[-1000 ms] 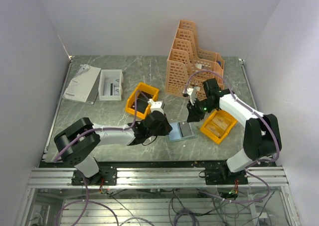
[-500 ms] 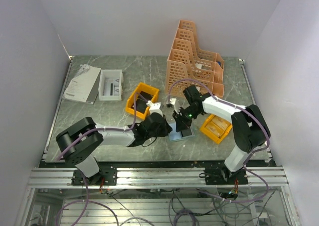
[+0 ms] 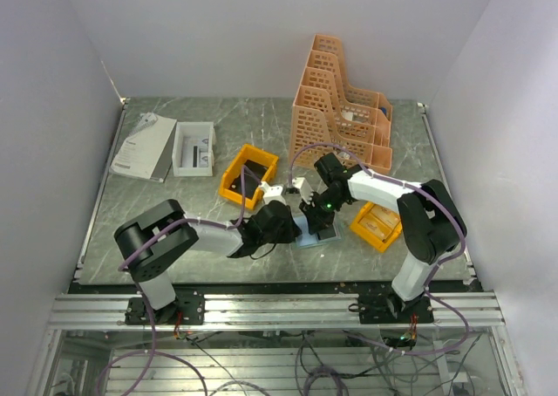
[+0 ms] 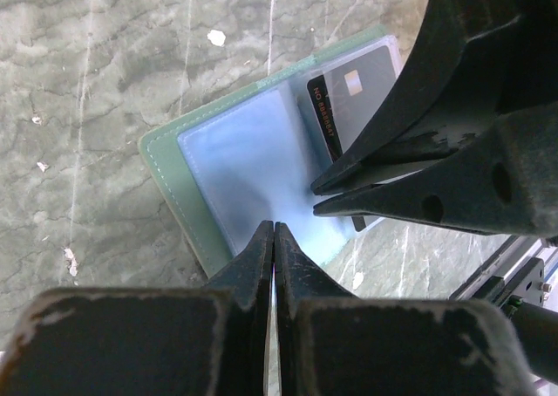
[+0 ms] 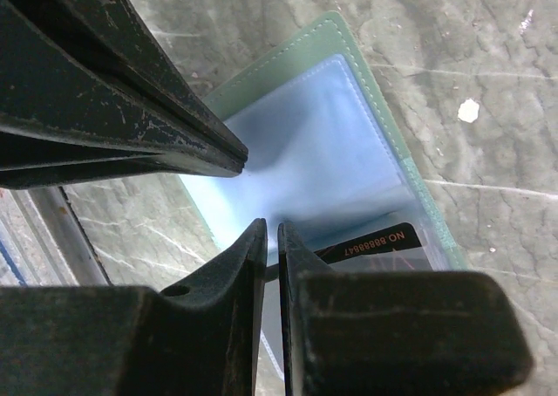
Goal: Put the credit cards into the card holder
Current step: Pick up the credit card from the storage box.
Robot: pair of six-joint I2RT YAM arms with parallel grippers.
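Looking down from above, the small soft grey-green folding card holder (image 3: 319, 236) lies open on the grey marbled bench (image 3: 174, 200), toward the near edge and a little right of its middle. The left gripper (image 3: 295, 226) and right gripper (image 3: 312, 220) meet over it, and a yellow-orange plastic bin (image 3: 381, 223) sits just beside it toward the right edge. The left wrist view shows what the overhead view hides: the holder's clear bluish plastic sleeves (image 4: 235, 160) and a thin dark card (image 4: 349, 99) with pale printed numbers lying in one sleeve. It also shows the left jaws shut with their tips on the other sleeve, and the right jaws drawn to a thin slit at the dark card's edge. The right wrist view shows that slit from behind, the card's printed end (image 5: 375, 243) just beside it, but whether anything is pinched I cannot tell. The cards look light, stiff and slick, best taken by a short edge. The holder looks limp, with flimsy sleeves, so it likely needs pinning at its green border while a card slides in.
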